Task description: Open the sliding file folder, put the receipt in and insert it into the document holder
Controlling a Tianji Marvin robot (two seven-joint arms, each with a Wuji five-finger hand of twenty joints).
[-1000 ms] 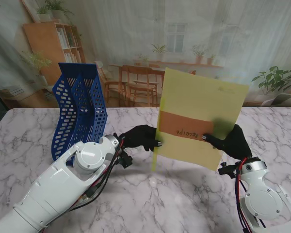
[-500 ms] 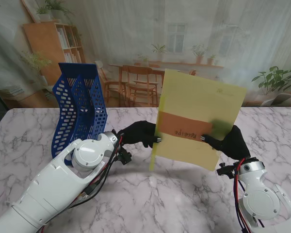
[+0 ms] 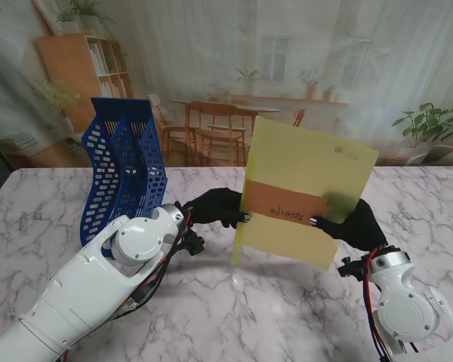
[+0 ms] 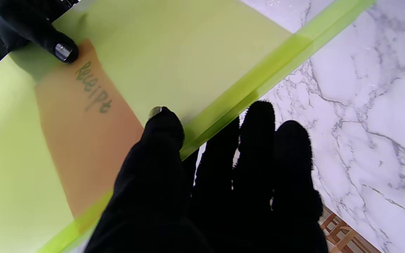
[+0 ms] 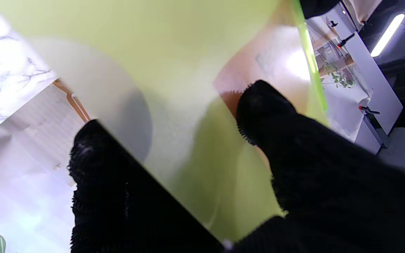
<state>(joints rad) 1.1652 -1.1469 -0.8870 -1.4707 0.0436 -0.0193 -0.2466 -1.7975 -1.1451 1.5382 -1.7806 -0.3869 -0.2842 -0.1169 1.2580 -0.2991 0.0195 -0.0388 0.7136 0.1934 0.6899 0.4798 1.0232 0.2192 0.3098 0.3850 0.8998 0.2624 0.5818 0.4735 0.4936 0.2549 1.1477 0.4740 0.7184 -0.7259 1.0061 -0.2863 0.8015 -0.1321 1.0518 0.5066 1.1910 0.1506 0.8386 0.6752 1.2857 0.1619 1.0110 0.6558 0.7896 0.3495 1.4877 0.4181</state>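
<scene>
Yellow-green and see-through, the file folder (image 3: pixel 306 192) had sunk a little and tipped further to our right since a second ago, and it had drifted nearer to the blue document holder (image 3: pixel 124 170). It stood upright off the marble table (image 3: pixel 234 302), long axis rising away from us, spine toward the holder. We pinched it with our left hand (image 3: pixel 220 207) and right hand (image 3: pixel 355 225), the orange receipt (image 3: pixel 285 205) inside.

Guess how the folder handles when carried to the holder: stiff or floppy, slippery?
Probably fairly stiff: the folder stands upright and flat, pinched only at its sides by the left hand and right hand. Likely light. Its smooth plastic looks slippery, so the receipt inside may shift.
</scene>
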